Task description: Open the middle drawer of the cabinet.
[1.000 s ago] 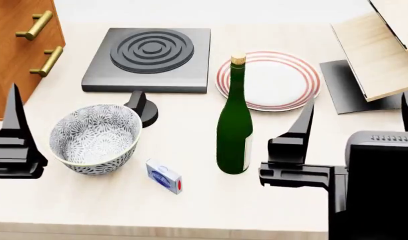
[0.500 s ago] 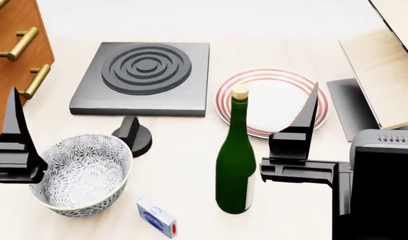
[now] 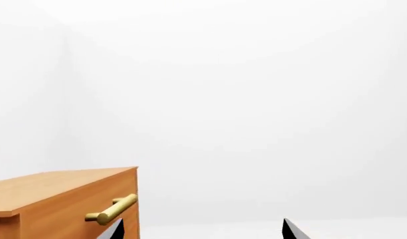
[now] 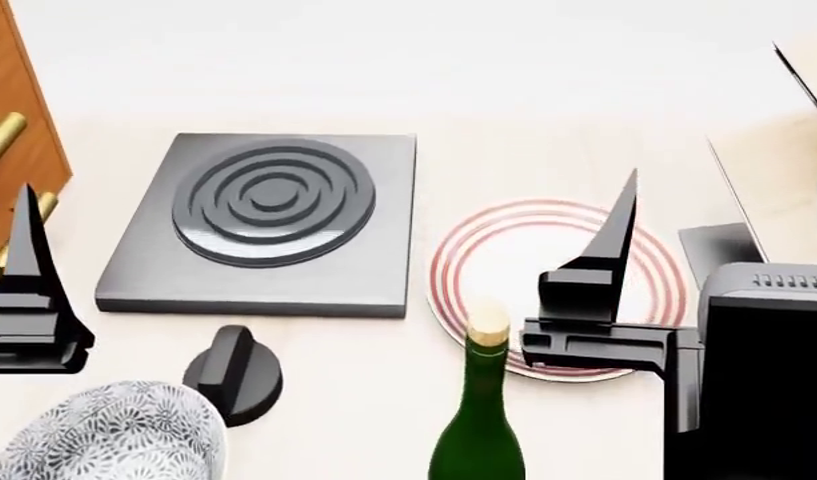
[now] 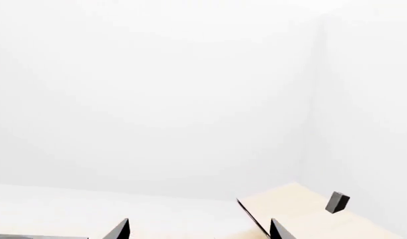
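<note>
The orange-brown cabinet (image 4: 21, 120) stands at the far left edge of the head view, mostly cut off. Two of its brass bar handles (image 4: 0, 140) show there; I cannot tell which drawer is the middle one. In the left wrist view the cabinet's top corner (image 3: 57, 199) and the uppermost brass handle (image 3: 112, 210) show. My left gripper (image 3: 203, 235) is open and empty, its one fingertip (image 3: 114, 231) just in front of the cabinet face below that handle. It also shows in the head view (image 4: 29, 235), near the cabinet's front. My right gripper (image 4: 619, 230) hovers over the plate, open and empty (image 5: 200, 234).
A black hob (image 4: 268, 225) lies in the middle, with a black knob (image 4: 235, 375) in front of it. A red-rimmed plate (image 4: 495, 250), a green bottle (image 4: 482, 430) and a patterned bowl (image 4: 108, 445) are nearer. A pale wooden box (image 5: 303, 209) is at the right.
The head view has shifted: the hob, plate, bottle and bowl slid down the picture and the cabinet moved toward the left edge. Both grippers stay open and keep their places in the view.
</note>
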Tool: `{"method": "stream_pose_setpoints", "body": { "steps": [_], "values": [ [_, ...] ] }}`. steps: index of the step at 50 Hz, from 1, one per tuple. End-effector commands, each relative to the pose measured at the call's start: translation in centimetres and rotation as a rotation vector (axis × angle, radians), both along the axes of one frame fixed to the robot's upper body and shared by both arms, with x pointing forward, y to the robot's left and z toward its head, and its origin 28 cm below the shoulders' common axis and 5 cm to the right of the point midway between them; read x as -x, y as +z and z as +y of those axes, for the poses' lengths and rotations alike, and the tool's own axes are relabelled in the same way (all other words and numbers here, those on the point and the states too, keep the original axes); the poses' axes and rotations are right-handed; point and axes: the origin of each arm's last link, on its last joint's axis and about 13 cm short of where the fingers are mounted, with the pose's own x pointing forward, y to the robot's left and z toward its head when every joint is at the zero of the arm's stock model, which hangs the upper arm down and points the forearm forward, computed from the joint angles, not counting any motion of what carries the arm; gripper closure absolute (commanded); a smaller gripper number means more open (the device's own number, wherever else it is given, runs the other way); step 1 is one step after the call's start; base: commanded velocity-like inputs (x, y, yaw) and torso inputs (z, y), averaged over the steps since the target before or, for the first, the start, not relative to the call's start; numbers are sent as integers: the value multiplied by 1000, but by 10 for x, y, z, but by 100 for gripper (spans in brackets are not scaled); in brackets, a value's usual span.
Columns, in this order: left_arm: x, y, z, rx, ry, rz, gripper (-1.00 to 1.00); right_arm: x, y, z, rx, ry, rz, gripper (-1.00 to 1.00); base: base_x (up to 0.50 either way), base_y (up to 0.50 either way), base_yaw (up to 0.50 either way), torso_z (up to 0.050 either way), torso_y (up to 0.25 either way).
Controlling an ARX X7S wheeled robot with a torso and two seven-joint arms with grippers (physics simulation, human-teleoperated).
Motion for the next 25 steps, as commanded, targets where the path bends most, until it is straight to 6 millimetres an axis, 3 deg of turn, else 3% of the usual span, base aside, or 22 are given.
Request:
{"method": "stream_pose_setpoints", "body": {
  "steps": [1, 22, 25],
  "values": [
    [0, -2, 0, -2, 3, 2, -100, 0, -1, -1, -3, -3, 4, -100, 418, 0, 0, 0, 15],
    [-3, -9, 1, -25, -3, 15, -100, -1, -3, 0, -2, -7, 9, -100, 420, 0, 0, 0, 1],
    [-5, -11, 2, -62, -6, 13, -100, -1, -4, 0, 7, -16, 12, -100, 0, 0, 0, 0, 0]
  ]
}}
